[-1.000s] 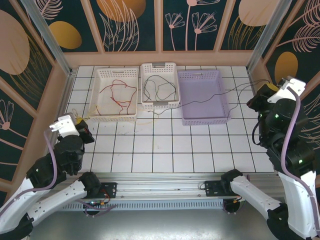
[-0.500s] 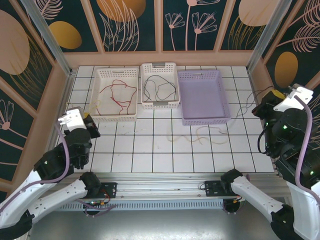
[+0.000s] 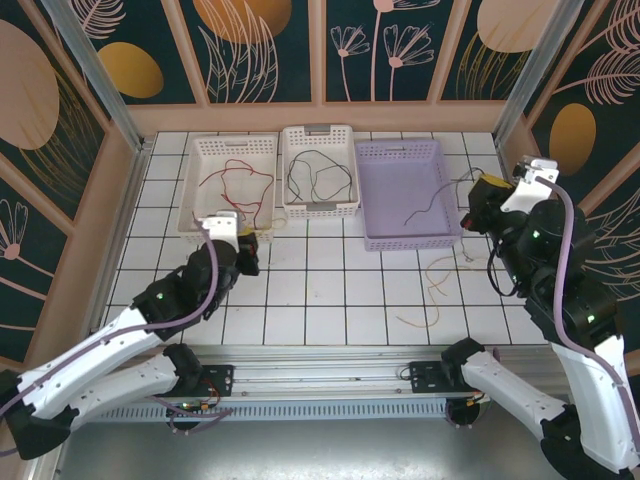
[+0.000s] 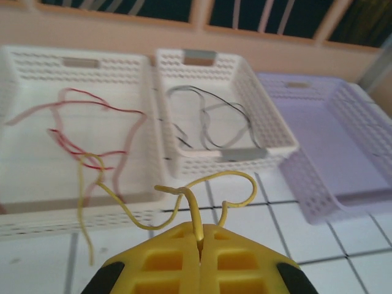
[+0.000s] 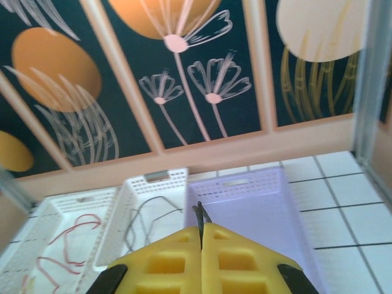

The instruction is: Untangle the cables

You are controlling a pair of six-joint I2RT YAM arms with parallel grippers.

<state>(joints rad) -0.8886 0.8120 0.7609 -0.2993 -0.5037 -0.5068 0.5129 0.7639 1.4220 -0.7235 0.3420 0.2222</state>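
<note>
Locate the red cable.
Top view, far left of the table: the red cable lies looped inside the left white basket, right beside the middle basket.

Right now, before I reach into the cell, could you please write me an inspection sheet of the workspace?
Surface: white tiled table; a pale cable lies loose on the tiles, right of centre.
Job's things: red cable in left white basket; black cable in middle white basket; thin dark cable ends in purple basket.
Clutter: nothing seen.
Grippers: left gripper fingers shut on yellow cable; right gripper fingers shut on the thin dark cable.
Cables: purple arm cables run along both arms.
Surroundings: floral wall panels on three sides.
</note>
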